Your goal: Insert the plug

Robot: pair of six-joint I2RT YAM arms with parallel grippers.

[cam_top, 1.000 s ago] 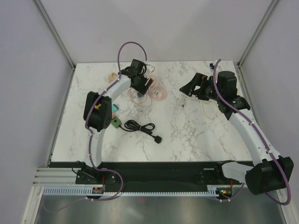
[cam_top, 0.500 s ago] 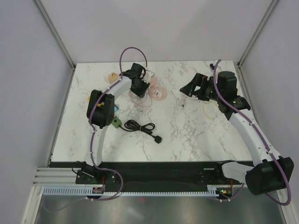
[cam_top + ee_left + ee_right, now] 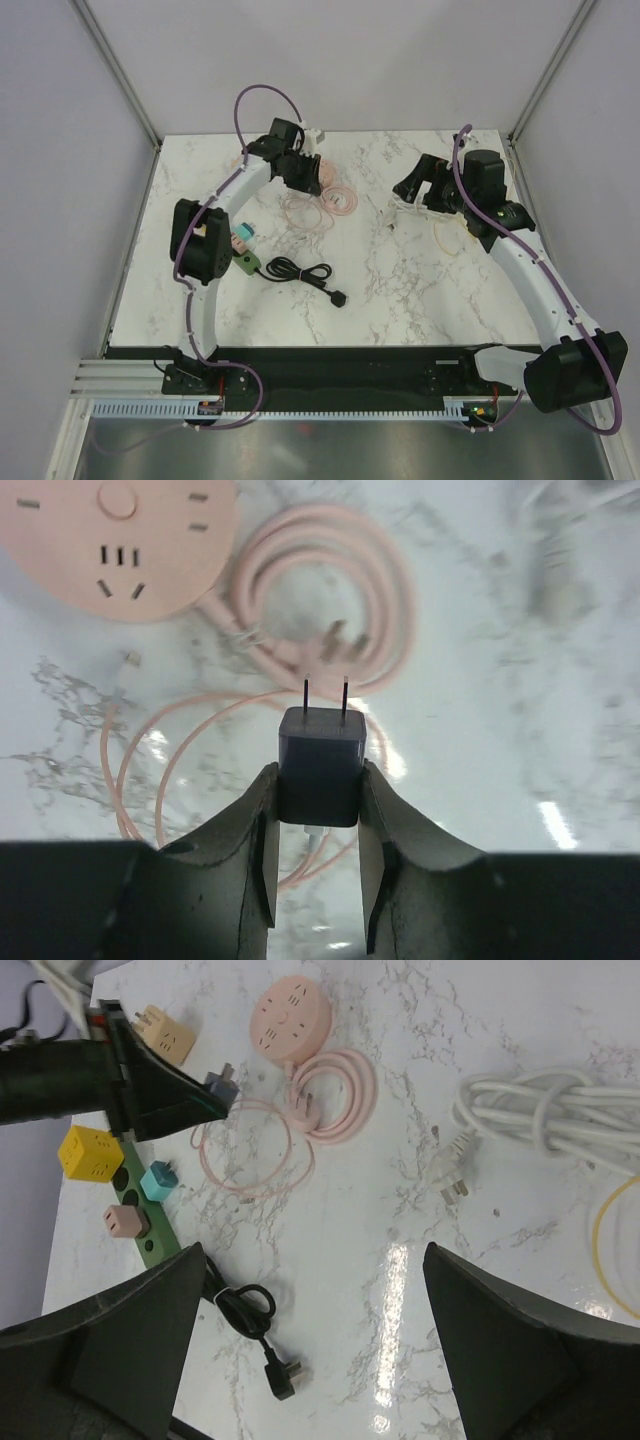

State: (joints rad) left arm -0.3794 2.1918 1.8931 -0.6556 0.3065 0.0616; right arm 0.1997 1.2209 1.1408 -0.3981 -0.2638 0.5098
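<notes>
The left hand is clamped on a dark 2-prong charger plug over the bench, short of the round pink socket block. Squaring the prongs with a 2-slot outlet before pressing looks key. The right hand gapes wide.

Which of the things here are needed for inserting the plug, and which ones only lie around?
Job: dark plug, held in left gripper; round pink socket, likely its target.
Lying about: black cable, white cable, yellow cube, green strip, beige adapter.
</notes>
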